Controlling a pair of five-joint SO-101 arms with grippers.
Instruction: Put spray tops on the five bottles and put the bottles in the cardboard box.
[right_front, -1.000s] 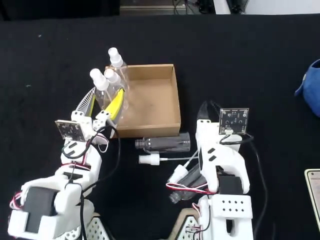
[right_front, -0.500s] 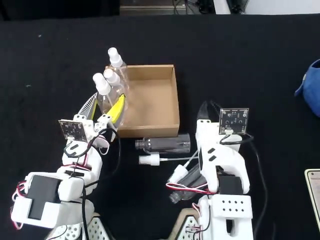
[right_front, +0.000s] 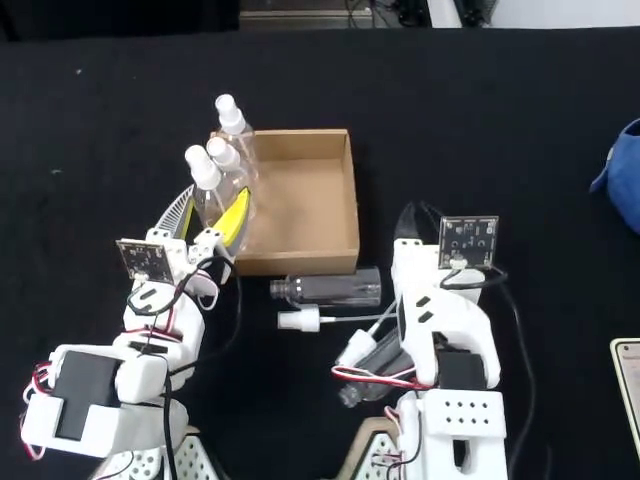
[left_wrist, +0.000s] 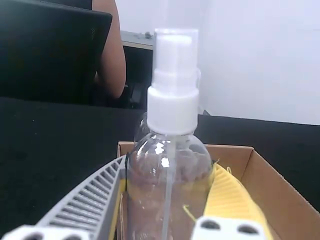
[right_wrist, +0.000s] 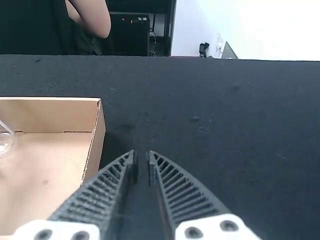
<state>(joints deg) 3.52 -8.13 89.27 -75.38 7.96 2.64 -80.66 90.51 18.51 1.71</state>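
My left gripper is shut on a clear bottle with a white spray top, held upright at the left wall of the cardboard box. In the left wrist view that bottle stands between a grey finger and a yellow one. Two more topped bottles stand just behind it at the box's left side. A bottle without a top lies in front of the box, with a loose spray top beside it. My right gripper is shut and holds nothing, right of the box; in the right wrist view the right gripper hovers over black table.
Another clear bottle lies by the right arm's base. A blue object sits at the table's right edge and a pale flat thing at the lower right. Black tabletop stretches beyond and right of the box.
The left arm lowered slightly with the bottle in its grip, then held still. The right arm has not moved.
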